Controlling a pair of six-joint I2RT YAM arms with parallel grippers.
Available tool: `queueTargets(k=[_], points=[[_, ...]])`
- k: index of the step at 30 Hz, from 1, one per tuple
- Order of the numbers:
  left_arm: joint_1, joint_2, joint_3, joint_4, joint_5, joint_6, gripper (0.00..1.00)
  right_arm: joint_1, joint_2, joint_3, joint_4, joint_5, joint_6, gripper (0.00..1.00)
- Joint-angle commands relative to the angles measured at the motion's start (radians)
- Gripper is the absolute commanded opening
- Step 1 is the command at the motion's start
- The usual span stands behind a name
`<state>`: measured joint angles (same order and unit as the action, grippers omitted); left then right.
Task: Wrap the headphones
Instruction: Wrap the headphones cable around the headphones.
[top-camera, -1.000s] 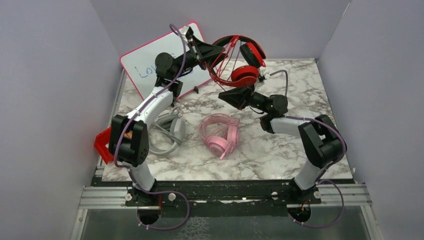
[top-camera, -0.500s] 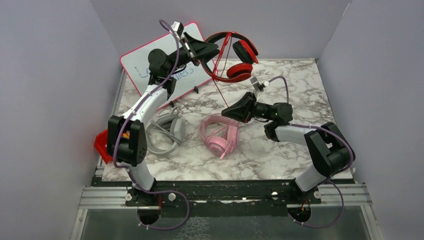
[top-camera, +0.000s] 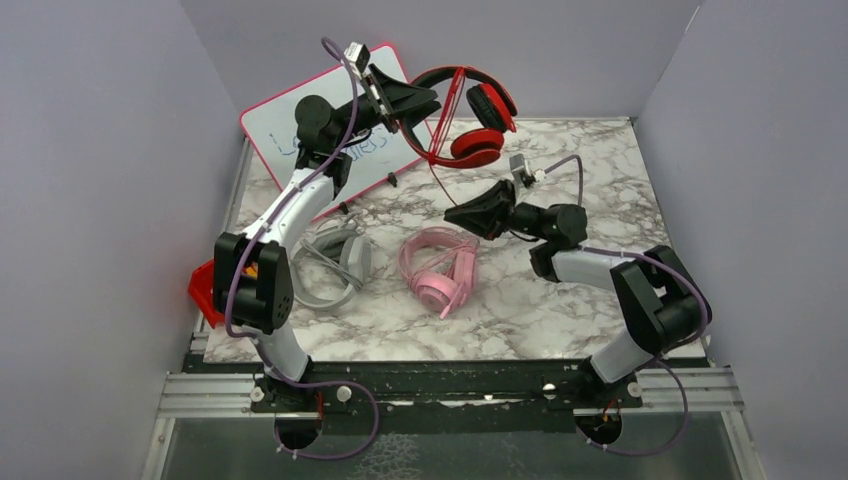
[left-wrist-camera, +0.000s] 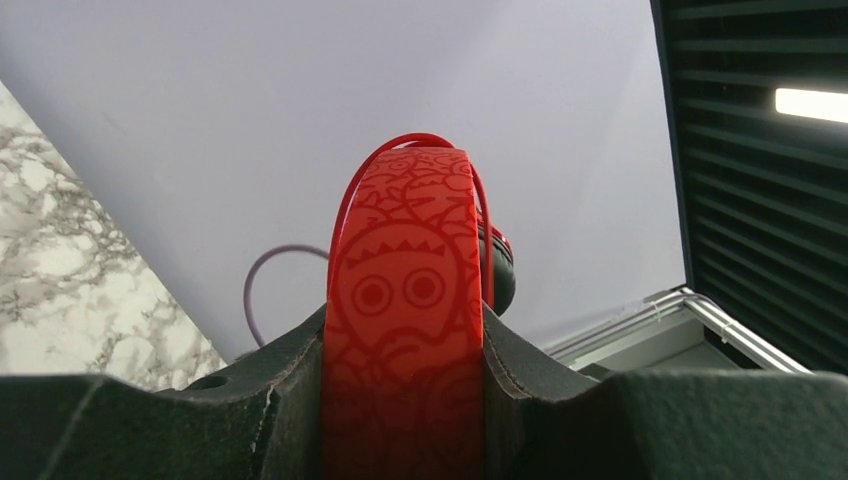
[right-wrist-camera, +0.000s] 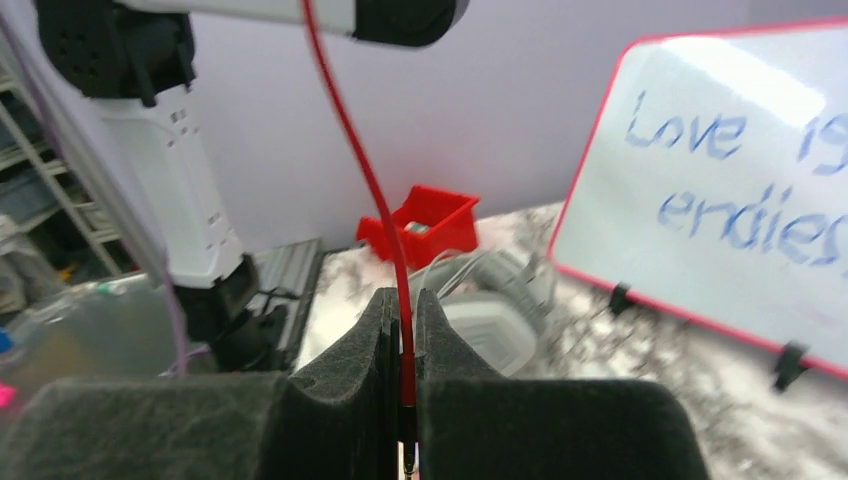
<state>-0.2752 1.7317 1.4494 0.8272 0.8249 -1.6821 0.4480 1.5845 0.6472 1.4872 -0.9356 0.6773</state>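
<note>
The left claw (top-camera: 405, 100) is clamped across the band of the red-and-black headphones (top-camera: 478, 140), which hang above the worktop (top-camera: 520, 310) at its 12 o'clock edge. At 5 o'clock of them the right claw (top-camera: 470, 212) is pinched narrow on their red cable (right-wrist-camera: 372, 190), drawn nearly straight. To wrap well, the right claw should probably circle the band with light, steady tension, laying turns side by side, without dragging the band from its grip. The pink pair (top-camera: 440, 270) and grey pair (top-camera: 335, 265) lie already wrapped.

left arm (top-camera: 300, 205), right arm (top-camera: 590, 265): white links, black joints, purple cables (left-wrist-camera: 248, 295); black padded tool fingers (right-wrist-camera: 340, 400)
</note>
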Motion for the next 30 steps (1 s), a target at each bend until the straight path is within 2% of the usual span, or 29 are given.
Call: queueTargets(k=[1, 8, 13, 15, 18, 21, 22, 23, 25, 28, 30], points=[[-0.012, -0.100, 0.001, 0.061, 0.048, -0.076, 0.00, -0.018, 0.037, 0.105, 0.057, 0.081, -0.135, 0.01], [-0.029, -0.170, -0.106, 0.052, 0.112, -0.035, 0.00, -0.048, 0.046, 0.174, -0.030, 0.167, -0.309, 0.01], [-0.052, -0.221, -0.171, -0.012, 0.182, 0.069, 0.00, -0.075, 0.031, 0.211, -0.113, 0.171, -0.427, 0.00], [-0.053, -0.252, -0.176, -0.128, 0.205, 0.188, 0.00, -0.091, 0.018, 0.219, -0.135, 0.156, -0.451, 0.01], [-0.053, -0.284, -0.128, -0.432, 0.231, 0.474, 0.00, -0.097, -0.018, 0.210, -0.188, 0.099, -0.552, 0.01], [-0.054, -0.286, -0.025, -0.760, 0.199, 0.800, 0.00, -0.098, -0.053, 0.189, -0.239, 0.015, -0.709, 0.01], [-0.053, -0.281, -0.001, -0.814, 0.191, 0.873, 0.00, -0.098, -0.060, 0.182, -0.236, -0.002, -0.735, 0.01], [-0.053, -0.275, 0.009, -0.823, 0.203, 0.910, 0.00, -0.098, -0.059, 0.185, -0.235, -0.038, -0.750, 0.01], [-0.053, -0.265, -0.005, -0.682, 0.247, 0.849, 0.00, -0.098, -0.043, 0.210, -0.234, -0.120, -0.727, 0.01], [-0.061, -0.245, -0.012, -0.414, 0.312, 0.718, 0.00, -0.100, -0.003, 0.243, -0.176, -0.159, -0.579, 0.01], [-0.065, -0.221, 0.039, -0.399, 0.357, 0.739, 0.00, -0.117, 0.048, 0.289, -0.136, -0.203, -0.459, 0.01]])
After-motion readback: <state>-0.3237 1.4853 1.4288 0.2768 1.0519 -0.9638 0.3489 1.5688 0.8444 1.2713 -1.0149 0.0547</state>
